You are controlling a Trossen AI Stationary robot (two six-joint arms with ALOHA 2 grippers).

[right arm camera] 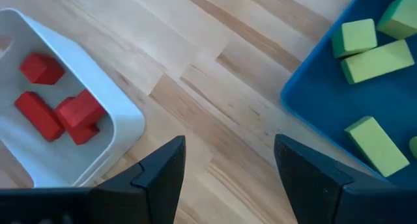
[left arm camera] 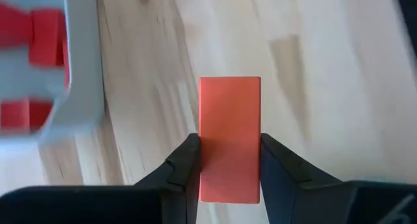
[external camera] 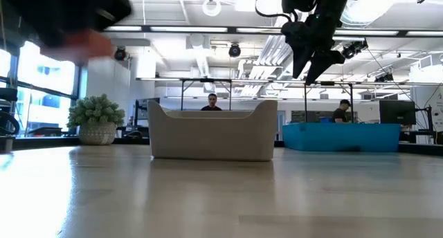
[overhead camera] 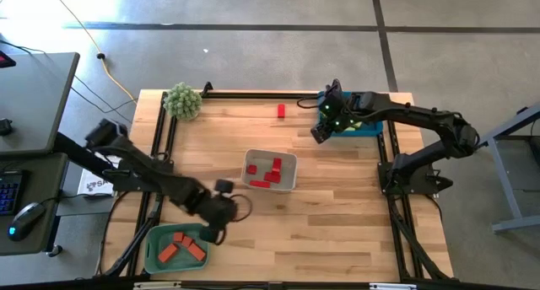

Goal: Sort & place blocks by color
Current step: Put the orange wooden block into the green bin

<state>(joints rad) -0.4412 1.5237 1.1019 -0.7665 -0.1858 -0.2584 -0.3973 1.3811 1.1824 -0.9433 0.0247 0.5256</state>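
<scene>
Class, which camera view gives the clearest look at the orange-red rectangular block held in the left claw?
The left wrist view: the orange-red rectangular block fills the centre, pinched by the left claw. In the high view the arm hides it; the low view shows only a blur; the right wrist view misses it.

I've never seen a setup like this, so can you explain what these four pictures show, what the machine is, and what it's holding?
Two robot arms work at a wooden table, sorting blocks by colour. One picture looks down from above, one looks level across the tabletop, and two come from cameras on the wrists. On the table: a white tray of red blocks, a green tray of orange blocks, a blue tray of yellow-green blocks, a loose red block and a small plant. The left gripper is shut on an orange block near the green tray. The right gripper hangs open between the white and blue trays.
</scene>
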